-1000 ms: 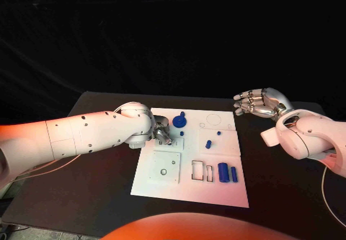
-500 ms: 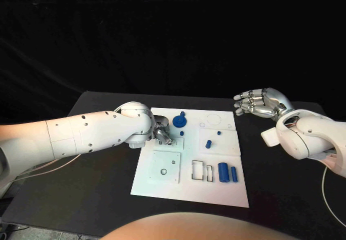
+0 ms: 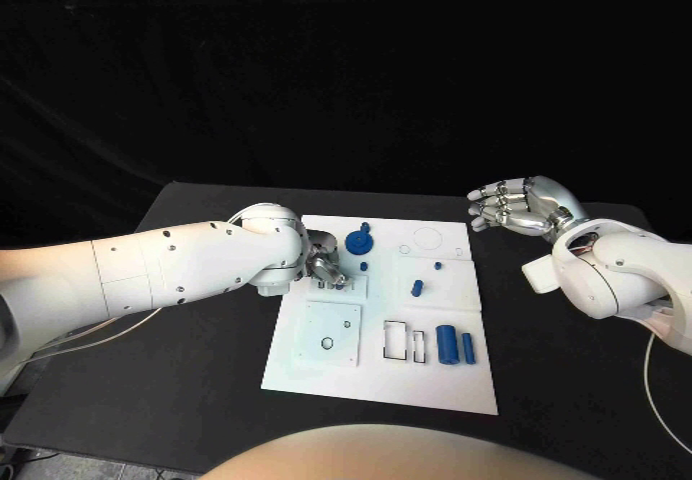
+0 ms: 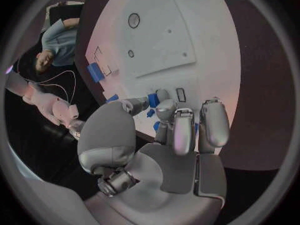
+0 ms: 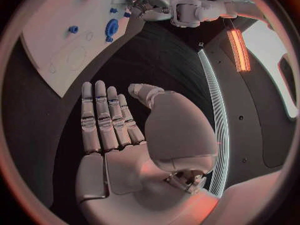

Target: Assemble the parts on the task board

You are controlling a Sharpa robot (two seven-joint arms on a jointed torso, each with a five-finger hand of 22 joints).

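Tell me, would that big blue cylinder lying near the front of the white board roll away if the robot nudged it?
Probably, if pushed sideways: the blue cylinder lies on its round side on the flat task board. It looks smooth and solid, so likely stiff and perhaps slippery. A thinner blue piece beside it might stop it.

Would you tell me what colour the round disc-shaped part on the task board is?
Blue; the disc-shaped part shows best in the head view.
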